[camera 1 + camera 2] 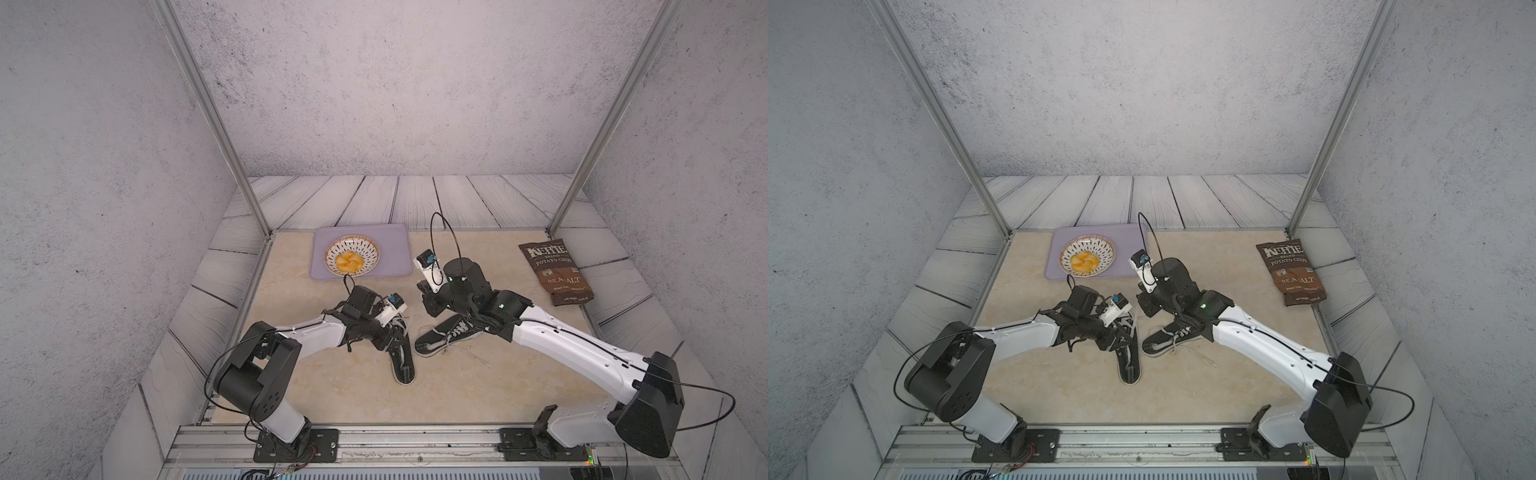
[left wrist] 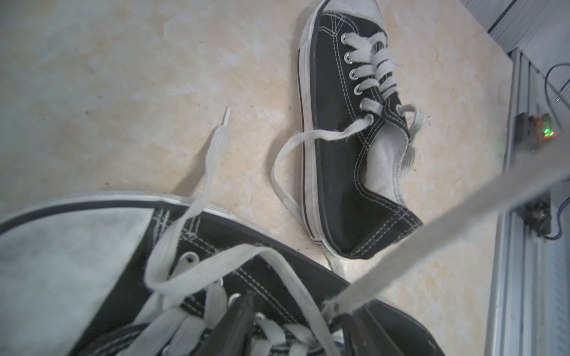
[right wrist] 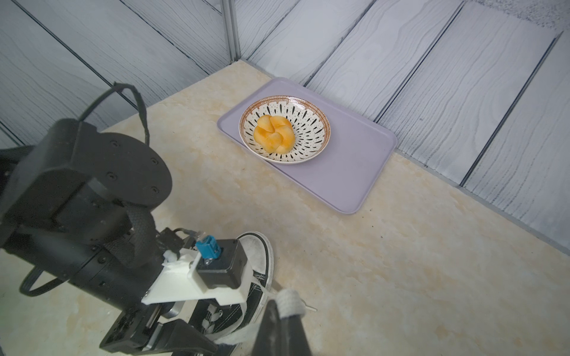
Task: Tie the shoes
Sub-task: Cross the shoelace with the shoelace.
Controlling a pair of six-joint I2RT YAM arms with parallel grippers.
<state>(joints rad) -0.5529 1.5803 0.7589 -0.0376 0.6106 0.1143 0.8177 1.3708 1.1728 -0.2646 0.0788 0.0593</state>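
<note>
Right gripper is clamped on a taut white lace; left gripper hangs with jaws partly apart over the eyelets of the near shoe, gripping nothing we can make out. That shoe sits lower centre in both top views, the second shoe just beside it, untied. We judge it's the first crossing: next the left must pinch the loose strand and cross it.

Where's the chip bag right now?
In both top views the chip bag lies flat on the far right of the table, just inside the right frame post and well right of the purple tray.
</note>
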